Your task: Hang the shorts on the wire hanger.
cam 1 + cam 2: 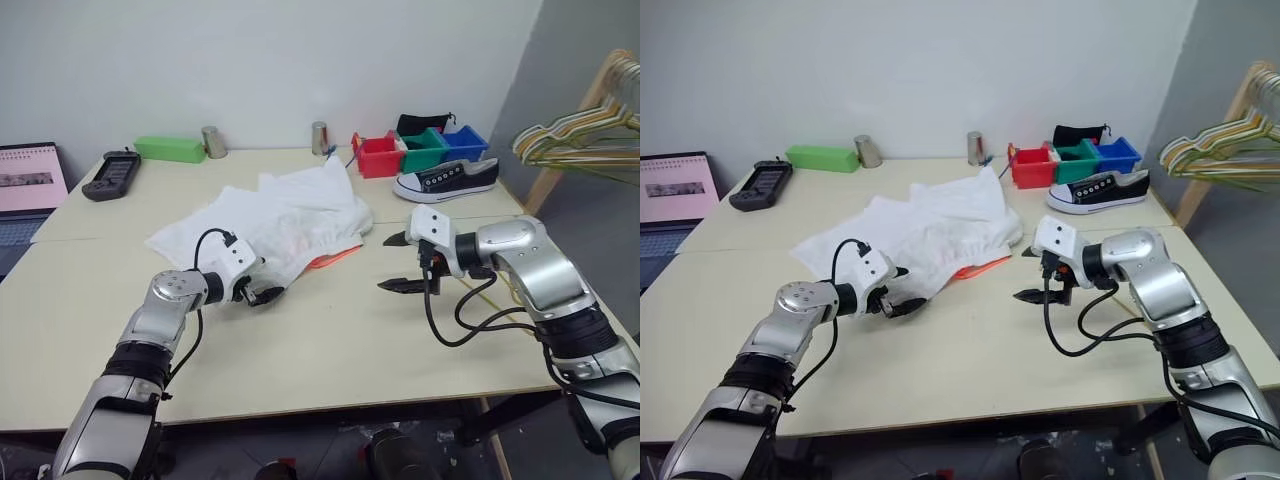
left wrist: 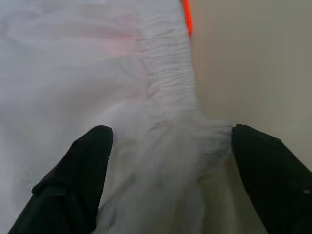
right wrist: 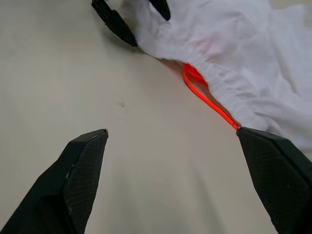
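The white shorts [image 1: 285,220] lie crumpled on the middle of the table, their orange-red drawstring [image 3: 207,100] poking out at the near edge. My left gripper [image 1: 262,293] is at the shorts' near edge. It is open, and its fingers [image 2: 80,170] straddle the gathered waistband [image 2: 170,97]. My right gripper [image 1: 397,262] hovers open over bare table just right of the drawstring, with nothing in it. A short stretch of thin yellow wire [image 1: 492,293], apparently the wire hanger, shows on the table under my right forearm; the rest is hidden.
A black-and-white shoe [image 1: 445,178] and red, green and blue bins [image 1: 378,155] stand at the back right. A bunch of thicker hangers [image 1: 580,130] hangs on a wooden rack beyond the table's right edge. Back left: laptop [image 1: 25,185], black device [image 1: 110,175], green box [image 1: 170,148], metal cups [image 1: 214,142].
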{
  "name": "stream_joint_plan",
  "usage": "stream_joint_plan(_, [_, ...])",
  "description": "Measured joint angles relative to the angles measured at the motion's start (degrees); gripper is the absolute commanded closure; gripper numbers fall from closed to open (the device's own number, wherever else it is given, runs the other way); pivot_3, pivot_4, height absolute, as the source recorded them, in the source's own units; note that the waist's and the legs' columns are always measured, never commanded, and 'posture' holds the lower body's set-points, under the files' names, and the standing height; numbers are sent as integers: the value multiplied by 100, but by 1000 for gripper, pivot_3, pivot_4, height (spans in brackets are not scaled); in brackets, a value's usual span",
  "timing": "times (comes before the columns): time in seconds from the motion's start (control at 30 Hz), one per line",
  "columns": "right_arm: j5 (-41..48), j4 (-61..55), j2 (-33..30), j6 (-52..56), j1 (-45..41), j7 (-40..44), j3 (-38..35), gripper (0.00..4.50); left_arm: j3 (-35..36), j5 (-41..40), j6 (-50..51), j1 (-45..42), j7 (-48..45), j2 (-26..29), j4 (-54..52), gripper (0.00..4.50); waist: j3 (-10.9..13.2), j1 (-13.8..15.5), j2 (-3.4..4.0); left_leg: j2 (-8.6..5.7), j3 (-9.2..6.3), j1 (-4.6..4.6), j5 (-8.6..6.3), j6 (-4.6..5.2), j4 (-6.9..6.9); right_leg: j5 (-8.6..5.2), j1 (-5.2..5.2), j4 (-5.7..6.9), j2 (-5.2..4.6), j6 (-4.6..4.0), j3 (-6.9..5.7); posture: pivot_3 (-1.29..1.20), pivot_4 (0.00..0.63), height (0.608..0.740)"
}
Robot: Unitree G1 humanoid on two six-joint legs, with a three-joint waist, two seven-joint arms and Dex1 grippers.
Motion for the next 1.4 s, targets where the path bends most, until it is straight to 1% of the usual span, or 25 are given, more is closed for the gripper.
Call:
stream_joint_plan(0.2, [91,-36,-61,190,64,-258,-171,0,-35,74,-193,-127,-491,58,173,2539,-4,-314,0,-1,0,0,1,1,1,2,1,2,-2,4,0,-337,0,740])
stream_joint_plan(0.23, [107,-39,-70,203,63,-300,-194,0,-35,82,-203,-151,-539,58,206,2832,-9,-337,-1,-1,0,0,1,1,1,2,1,2,-3,5,0,-337,0,740])
stream_joint_plan(0.27, [123,-41,-72,217,63,-338,-194,0,-35,87,-210,-172,-553,58,236,2944,-11,-365,-2,-1,0,0,1,2,2,2,1,2,-3,6,0,-336,0,740])
stream_joint_plan(0.33, [153,-44,-74,228,65,-400,-194,0,-25,82,-192,-196,-577,55,232,3336,-11,-434,-1,-1,-1,0,2,3,2,4,2,2,-3,8,0,-334,0,740])
stream_joint_plan(0.4, [157,-46,-98,228,67,-419,-194,0,-20,70,-153,-196,-615,51,185,3844,-12,-482,-1,-2,-1,0,2,4,3,5,2,2,-3,10,1,-331,0,740])
stream_joint_plan(0.47, [159,-49,-126,227,73,-439,-194,0,-1,34,66,-132,-678,50,-101,4224,-12,-504,-1,-1,-1,0,3,4,4,5,2,3,-4,10,2,-330,0,740])
stream_joint_plan(0.5, [161,-51,-127,226,72,-452,-194,0,16,-47,265,-28,-713,60,-408,4439,-13,-508,0,-2,-1,0,3,4,4,5,2,4,-4,10,3,-328,0,740])
stream_joint_plan(0.53, [163,-55,-136,223,80,-467,-193,0,47,-165,512,136,-783,80,-860,4486,-14,-519,2,-1,0,0,3,4,4,5,3,4,-4,10,4,-325,0,740])
stream_joint_plan(0.6, [167,-62,-136,220,88,-482,-190,0,90,-338,980,437,-835,134,-1548,4486,-15,-530,2,-1,0,0,3,4,4,5,2,4,-4,10,4,-318,5,740])
stream_joint_plan(0.77, [166,-91,-142,213,187,-497,-181,0,142,-849,2305,1504,-891,335,-3683,4486,-16,-529,5,-2,0,2,3,5,4,5,4,5,-4,10,7,-304,10,740])
stream_joint_plan(0.83, [168,-116,-122,211,213,-501,-174,0,141,-898,2619,1662,-717,272,-4141,4486,-16,-478,4,-2,-2,4,3,6,6,6,10,5,-4,13,6,-297,12,740])
stream_joint_plan(1.0, [172,-197,-23,211,285,-493,-68,0,-58,-1027,3285,1722,-202,-225,-4846,4486,-18,-418,3,-7,-2,32,4,6,6,8,49,0,-4,16,7,-282,14,740])
stream_joint_plan(1.13, [168,-187,33,160,288,-489,17,0,-451,-1020,3547,1697,192,-701,-4917,4486,-18,-375,2,-6,-1,74,3,7,5,2,92,-8,-3,9,7,-280,21,740])
stream_joint_plan(1.2, [167,-175,56,131,288,-486,49,0,-568,-1017,3569,1692,268,-759,-4962,4486,-18,-377,2,-5,0,78,2,7,3,-1,94,-8,-3,5,7,-279,23,740])
stream_joint_plan(1.27, [165,-148,59,115,288,-481,63,0,-611,-1008,3563,1693,339,-762,-4972,3856,-18,-370,2,-4,-1,80,3,7,2,-2,94,-8,-3,3,7,-277,26,740])
stream_joint_plan(1.3, [164,-127,58,111,287,-478,63,0,-608,-994,3551,1693,375,-752,-4971,3755,-18,-364,2,-4,-1,81,3,7,1,-2,95,-8,-3,3,7,-275,27,740])
stream_joint_plan(1.33, [164,-115,58,107,287,-475,63,0,-602,-994,3546,1693,412,-745,-4966,3561,-18,-357,2,-4,0,81,2,7,1,-3,95,-8,-3,1,7,-274,27,740])
stream_joint_plan(1.37, [163,-97,58,100,287,-470,63,0,-598,-1002,3543,1693,443,-738,-4965,3418,-18,-348,2,-5,-1,81,2,7,2,-11,96,-8,-3,-13,8,-273,28,740])
stream_joint_plan(1.4, [163,-69,59,88,286,-465,64,0,-588,-1032,3538,1694,448,-722,-4965,3177,-18,-338,2,-5,0,81,2,7,2,-12,97,-8,-3,-15,8,-272,29,740])
